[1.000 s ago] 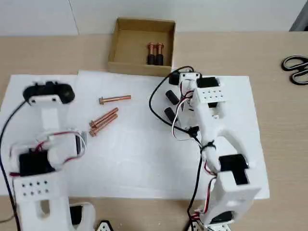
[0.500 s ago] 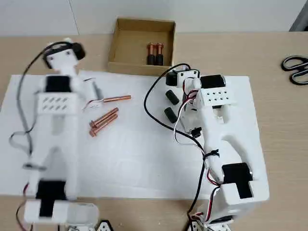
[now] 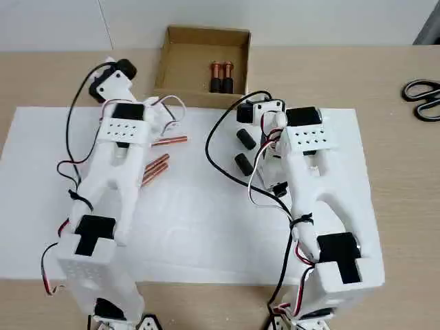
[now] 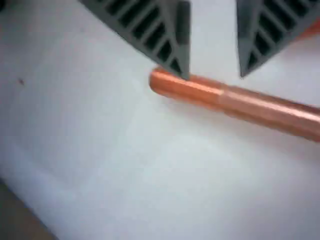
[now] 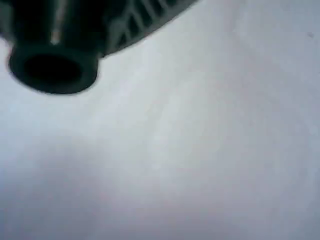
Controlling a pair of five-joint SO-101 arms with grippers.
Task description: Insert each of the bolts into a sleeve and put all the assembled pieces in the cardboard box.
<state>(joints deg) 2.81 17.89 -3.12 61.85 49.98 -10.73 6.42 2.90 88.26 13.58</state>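
The cardboard box sat at the far side of the surface, holding two assembled pieces side by side toward its near wall. The left gripper had its fingers apart, both tips on the same side of a copper bolt lying on the white sheet, without clamping it. Two more bolts lay close by. The right gripper appeared to have its fingers closed on a black sleeve. Two loose sleeves lay near it on the sheet.
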